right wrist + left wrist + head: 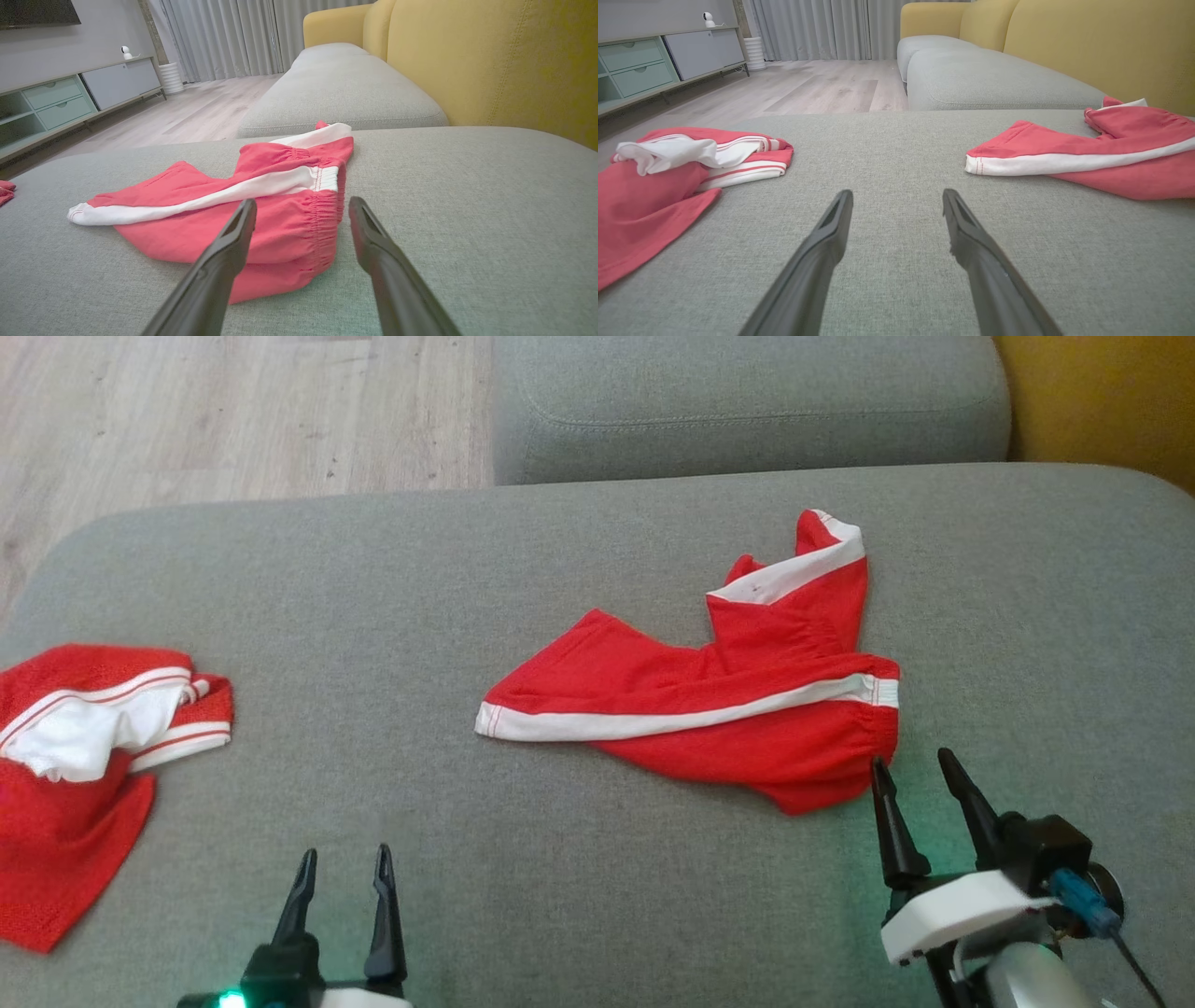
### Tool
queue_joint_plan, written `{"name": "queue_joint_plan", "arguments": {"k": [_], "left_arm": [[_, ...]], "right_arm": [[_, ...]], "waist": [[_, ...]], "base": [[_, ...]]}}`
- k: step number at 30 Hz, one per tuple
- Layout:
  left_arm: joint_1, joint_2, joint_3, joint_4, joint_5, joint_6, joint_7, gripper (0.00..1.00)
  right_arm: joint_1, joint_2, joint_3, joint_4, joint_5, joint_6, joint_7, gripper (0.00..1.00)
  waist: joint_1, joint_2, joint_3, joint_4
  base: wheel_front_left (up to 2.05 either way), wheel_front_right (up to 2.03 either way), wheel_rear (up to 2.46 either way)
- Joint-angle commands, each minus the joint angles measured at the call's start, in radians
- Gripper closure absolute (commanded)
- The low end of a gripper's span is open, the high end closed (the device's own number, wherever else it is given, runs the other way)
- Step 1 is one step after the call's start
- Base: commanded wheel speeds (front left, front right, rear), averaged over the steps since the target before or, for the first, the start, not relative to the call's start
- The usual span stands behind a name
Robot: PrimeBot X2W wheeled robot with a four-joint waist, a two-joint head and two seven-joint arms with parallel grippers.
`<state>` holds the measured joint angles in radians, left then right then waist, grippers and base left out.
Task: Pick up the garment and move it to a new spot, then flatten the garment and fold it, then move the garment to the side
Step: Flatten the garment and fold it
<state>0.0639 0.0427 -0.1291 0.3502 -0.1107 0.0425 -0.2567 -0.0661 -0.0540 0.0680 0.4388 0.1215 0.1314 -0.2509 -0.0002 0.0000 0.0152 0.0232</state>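
While the red shorts (709,709) lay crumpled right of centre on the grey sofa cushion (467,597), white side stripe up and gathered waistband towards the right, the right end effector (911,758) hovered released just beside that waistband, fingers spread with nothing between them; in the right wrist view one finger crossed in front of the red cloth; the left end effector (345,851) stood released too, fingers parted over bare cushion, well apart from the shorts; a second red-and-white garment (84,728) lay bunched at the cushion's left edge; pale wood floor (233,411) showed beyond.
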Motion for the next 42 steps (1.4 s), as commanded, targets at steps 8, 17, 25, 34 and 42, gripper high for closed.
{"name": "queue_joint_plan", "arguments": {"k": [8, 17, 25, 34, 42], "left_arm": [[-0.062, 0.008, -0.007, -0.049, -0.009, 0.0, -0.005, 0.0], [-0.135, 0.008, -0.077, -0.046, -0.04, 0.02, -0.005, 0.0], [-0.161, 0.008, -0.094, -0.039, -0.053, 0.03, -0.005, 0.0], [-0.184, 0.008, -0.102, -0.034, -0.057, 0.022, -0.005, 0.0], [-0.266, 0.008, -0.115, -0.013, -0.092, -0.055, -0.005, 0.0]], "right_arm": [[-0.081, -0.005, -0.003, 0.003, 0.005, -0.001, -0.011, 0.0], [-0.224, -0.05, -0.009, 0.107, 0.042, -0.001, -0.011, 0.0], [-0.254, -0.061, 0.062, 0.125, 0.095, -0.001, -0.011, 0.0], [-0.252, -0.081, 0.115, 0.069, 0.155, -0.001, -0.011, 0.54], [-0.269, -0.1, 0.133, 0.028, 0.18, -0.001, -0.011, 1.0]], "waist": [[0.0002, 0.0, 0.067, 0.005], [0.0002, 0.0, 0.172, 0.025], [0.0002, 0.0, 0.197, 0.023], [0.0002, 0.0, 0.208, 0.011], [0.0002, 0.0, 0.244, -0.002]], "base": [[0.0, 0.0, 0.0], [0.0, 0.0, 0.0], [0.0, 0.0, 0.0], [0.0, 0.0, 0.0], [0.0, 0.0, 0.0]]}}
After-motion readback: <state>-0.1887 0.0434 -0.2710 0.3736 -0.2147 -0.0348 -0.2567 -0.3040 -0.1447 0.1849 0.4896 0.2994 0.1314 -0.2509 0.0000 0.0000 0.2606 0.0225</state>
